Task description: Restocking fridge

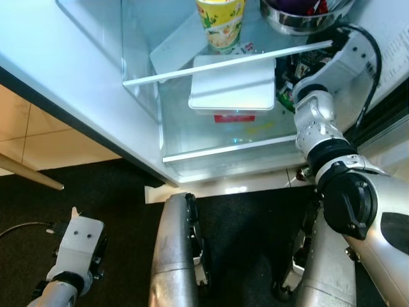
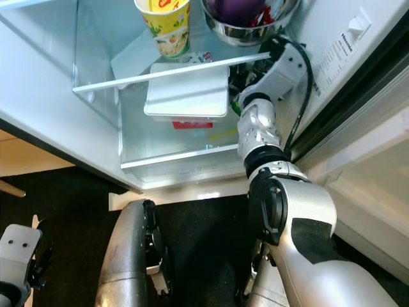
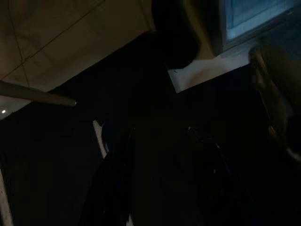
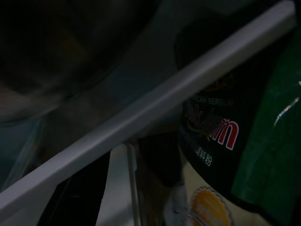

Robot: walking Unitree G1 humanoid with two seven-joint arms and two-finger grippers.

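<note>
Counting one yellow cup [image 1: 221, 22], one steel bowl [image 1: 300, 19], one white box [image 1: 233, 83].

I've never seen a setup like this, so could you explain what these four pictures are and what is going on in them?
This is a humanoid robot restocking a fridge. The two bright pictures come from cameras in its head, looking down into the open fridge. A yellow cup and a steel bowl stand on a glass shelf; a white lidded box lies below it. The silver right arm reaches in beside that box; the camera on its wrist sees a dark green packet close up, though whether its tool holds it cannot be told. The left arm is moving over dark floor, hence its murky picture.
</note>
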